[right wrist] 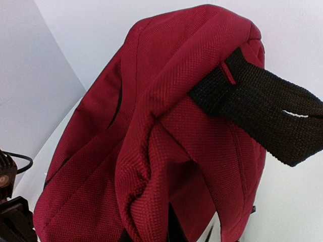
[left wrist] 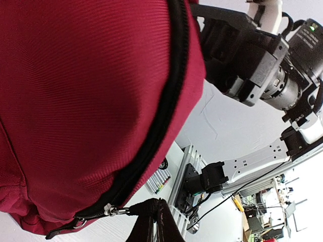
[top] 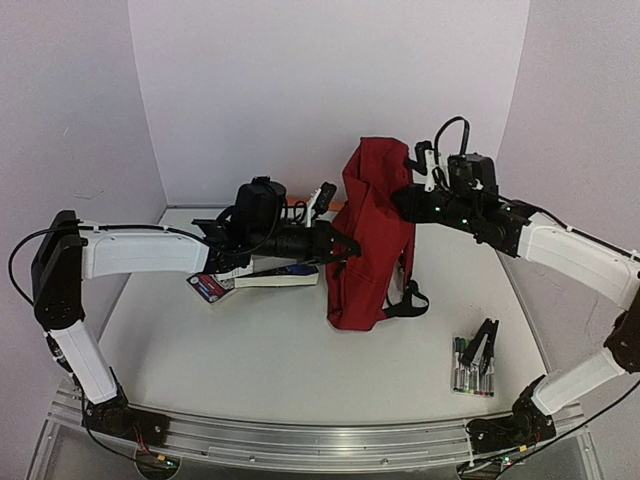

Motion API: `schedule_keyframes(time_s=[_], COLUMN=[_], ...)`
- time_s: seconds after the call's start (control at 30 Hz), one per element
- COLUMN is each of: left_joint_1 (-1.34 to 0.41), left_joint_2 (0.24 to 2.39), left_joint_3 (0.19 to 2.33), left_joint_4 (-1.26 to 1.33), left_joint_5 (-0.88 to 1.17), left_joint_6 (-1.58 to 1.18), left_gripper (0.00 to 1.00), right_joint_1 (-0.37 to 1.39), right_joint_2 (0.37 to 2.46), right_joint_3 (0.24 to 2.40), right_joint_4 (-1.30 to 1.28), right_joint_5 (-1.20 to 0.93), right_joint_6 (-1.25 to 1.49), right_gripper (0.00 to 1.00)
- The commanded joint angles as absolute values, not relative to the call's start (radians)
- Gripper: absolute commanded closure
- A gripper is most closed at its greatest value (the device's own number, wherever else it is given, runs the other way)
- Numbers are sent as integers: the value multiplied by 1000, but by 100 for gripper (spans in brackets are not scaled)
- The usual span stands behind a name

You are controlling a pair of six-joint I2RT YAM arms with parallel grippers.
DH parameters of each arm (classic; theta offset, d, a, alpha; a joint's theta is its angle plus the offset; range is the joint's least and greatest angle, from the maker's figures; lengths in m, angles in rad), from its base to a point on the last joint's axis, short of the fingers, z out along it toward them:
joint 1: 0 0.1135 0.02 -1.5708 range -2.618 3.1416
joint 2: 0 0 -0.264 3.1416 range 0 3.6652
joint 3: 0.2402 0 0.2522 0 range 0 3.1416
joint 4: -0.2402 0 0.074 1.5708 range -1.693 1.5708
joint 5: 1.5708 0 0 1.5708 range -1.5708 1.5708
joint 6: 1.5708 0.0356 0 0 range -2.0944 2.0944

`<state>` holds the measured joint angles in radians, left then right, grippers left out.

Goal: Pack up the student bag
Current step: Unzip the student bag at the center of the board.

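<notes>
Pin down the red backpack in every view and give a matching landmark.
Top external: backpack stands upright, just right of centre.
Left wrist: backpack fills the left half, black zip running down it.
Right wrist: backpack's top fills the centre, black strap at right.
Landmark: marker pack, lower right in top external, bottom centre in left wrist; absent from right wrist.

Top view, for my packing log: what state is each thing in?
bag: upright, zip closed where seen
left hand: shut, at bag's side
right hand: shut on bag's top
books: closed, lying flat
markers: lying in their pack
</notes>
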<state>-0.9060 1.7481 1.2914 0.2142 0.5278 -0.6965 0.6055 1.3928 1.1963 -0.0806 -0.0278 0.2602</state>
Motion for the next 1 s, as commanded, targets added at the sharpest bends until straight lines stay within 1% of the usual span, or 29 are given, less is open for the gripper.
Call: schedule_keyframes(time_s=[0.0,0.07,0.2,0.23,0.37,0.4,0.43,0.5,0.63,0.8,0.9,0.97], left_joint_1=[-900,-900,-901,-900,-896,-892,-888,-877,-849,-839,-836,-833], left_joint_2=[1640,1632,1640,1644,1649,1649,1649,1648,1640,1640,1636,1636], left_joint_3=[1273,1264,1254,1252,1242,1237,1233,1222,1185,1168,1156,1151], left_joint_4=[172,158,178,192,252,265,279,297,345,372,394,405], left_joint_5=[502,474,456,453,434,430,427,423,421,422,413,411], left_joint_6=[-617,-623,-665,-679,-730,-739,-751,-777,-830,-856,-875,-885], left_gripper=[100,100,100,100,100,100,100,100,100,100,100,100], right_joint_1=[615,615,617,618,625,627,629,637,673,715,734,755], right_joint_2=[1490,1522,1548,1546,1500,1482,1453,1404,1308,1210,1166,1153], right_joint_3=[1293,1324,1360,1362,1340,1325,1303,1262,1185,1111,1076,1053], right_joint_4=[-21,-20,-16,-15,-17,-17,-17,-20,-42,-59,-64,-63], right_joint_5=[-114,-126,-123,-113,-63,-54,-46,-45,-13,87,102,90], right_joint_6=[92,83,99,110,166,183,201,223,257,314,343,364], right_gripper=[93,91,76,71,42,36,31,25,19,17,17,21])
